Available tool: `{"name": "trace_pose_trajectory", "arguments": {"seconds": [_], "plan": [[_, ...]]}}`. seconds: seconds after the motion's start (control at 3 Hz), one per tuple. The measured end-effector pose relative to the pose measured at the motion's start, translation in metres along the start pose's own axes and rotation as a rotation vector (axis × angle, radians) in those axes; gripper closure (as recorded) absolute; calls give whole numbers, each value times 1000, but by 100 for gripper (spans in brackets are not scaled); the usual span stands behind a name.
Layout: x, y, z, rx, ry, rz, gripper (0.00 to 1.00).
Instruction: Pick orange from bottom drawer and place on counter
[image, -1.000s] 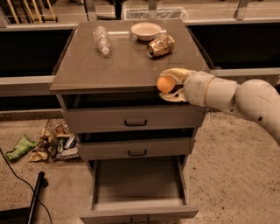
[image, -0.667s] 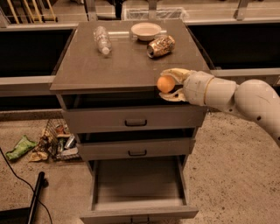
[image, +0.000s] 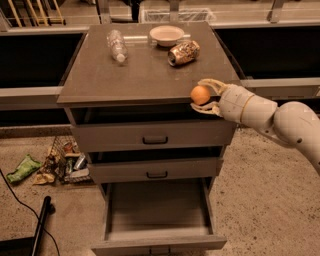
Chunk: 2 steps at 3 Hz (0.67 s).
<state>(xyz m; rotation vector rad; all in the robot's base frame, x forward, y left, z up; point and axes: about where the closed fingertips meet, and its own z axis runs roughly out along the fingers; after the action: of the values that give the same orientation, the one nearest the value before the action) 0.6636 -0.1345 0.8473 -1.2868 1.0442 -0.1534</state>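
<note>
I am holding the orange (image: 200, 95) in the gripper (image: 203, 95), right at the counter's (image: 140, 75) front right edge.

The fingers are wrapping the fruit's middle, one above and one below, parted just to its width. I am judging it light, firm and smooth, likely to roll once released, so its widest girth is the place to grip. Below and left of the gripper the bottom drawer (image: 159, 243) is standing open; a crushed can (image: 183, 52) is lying beyond the gripper.
</note>
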Motion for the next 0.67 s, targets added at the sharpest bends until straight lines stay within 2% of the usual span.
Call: {"name": "trace_pose_trajectory", "arguments": {"seconds": [0.33, 0.67], "plan": [[13, -2, -1, 27, 4, 70, 100], [20, -3, -2, 43, 6, 110, 100]]}}
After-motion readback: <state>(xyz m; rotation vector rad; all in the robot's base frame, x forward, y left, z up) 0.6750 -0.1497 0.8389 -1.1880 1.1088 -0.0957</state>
